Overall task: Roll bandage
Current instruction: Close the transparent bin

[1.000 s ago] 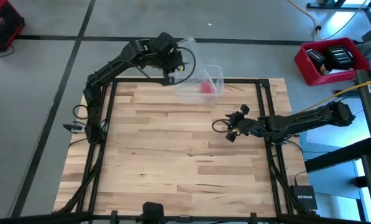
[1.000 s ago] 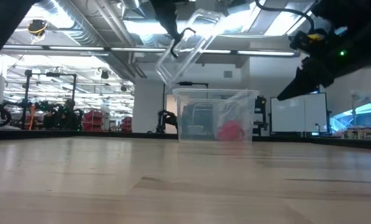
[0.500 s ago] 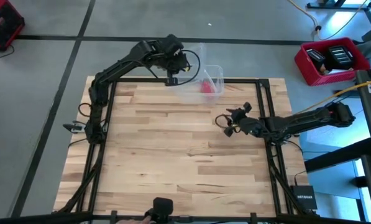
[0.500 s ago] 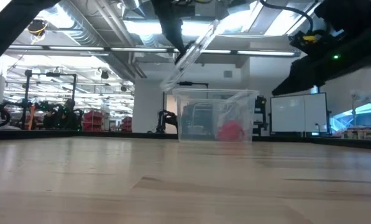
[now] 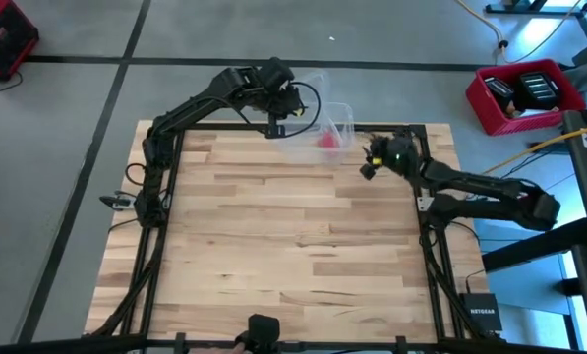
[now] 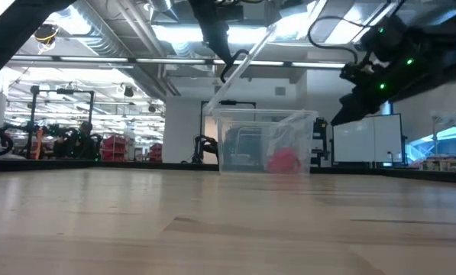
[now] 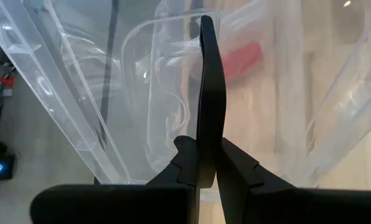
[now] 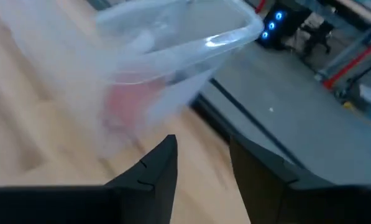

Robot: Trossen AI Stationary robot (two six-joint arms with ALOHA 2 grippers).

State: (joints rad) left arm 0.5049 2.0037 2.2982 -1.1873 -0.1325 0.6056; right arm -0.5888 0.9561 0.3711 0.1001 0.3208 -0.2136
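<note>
The wooden table (image 5: 273, 246) lies bare across its middle and near side, with everything gathered at the far edge, where a clear plastic box (image 6: 262, 149) stands with the red bandage (image 6: 284, 160) inside it. Above the box the left gripper (image 5: 273, 116) is clenched on the dark handle (image 7: 210, 99) of the tilted clear lid (image 6: 243, 65). The right gripper (image 5: 370, 157) hovers just beside the box's right wall, its fingers (image 8: 151, 171) parted and holding nothing.
</note>
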